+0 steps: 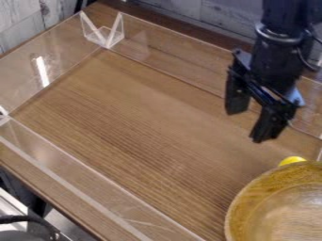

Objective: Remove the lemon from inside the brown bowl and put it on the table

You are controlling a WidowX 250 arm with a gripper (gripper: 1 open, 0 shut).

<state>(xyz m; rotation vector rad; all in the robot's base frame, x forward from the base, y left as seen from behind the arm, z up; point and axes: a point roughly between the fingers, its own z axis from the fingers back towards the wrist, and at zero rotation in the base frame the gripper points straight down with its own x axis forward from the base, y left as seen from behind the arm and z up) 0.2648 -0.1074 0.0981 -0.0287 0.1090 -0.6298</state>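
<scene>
**A:** Camera view, single angle, looking down across the table (pixel 126 122). Brown wood grain, fine streaks running lengthwise, low clear acrylic walls (pixel 51 71) round the edges. What do you make of the lemon (pixel 292 162)?

**B:** Only a small part of it shows. Bright yellow, glossy, rounded top, peeking just over the far rim of the brown bowl (pixel 274 205). It sits outside the bowl, just behind the far rim, at the lower right of the view. The rest of it is hidden behind the rim.

**A:** Bowl noted: light tan wood, visible grain, thick rim, pale smooth inside. It is cut off by the right and bottom edges of the picture, so its full outline cannot be seen. It rests on the tabletop.

**B:** Gripper (pixel 265 120): black, hanging from a dark arm at the upper right, pointing down at the table. Its two fingers (pixel 235 97) stand spread apart with clear space between them. Nothing is in the grip.

**A:** Position relative to the fruit?

**B:** Above and a little to the left of the lemon in the picture, near the bowl's far rim but apart from it. No contact with bowl or lemon. Fingertips hang over bare wood.

**A:** Background: a small clear angled piece (pixel 104 30) at the far left corner.
</scene>
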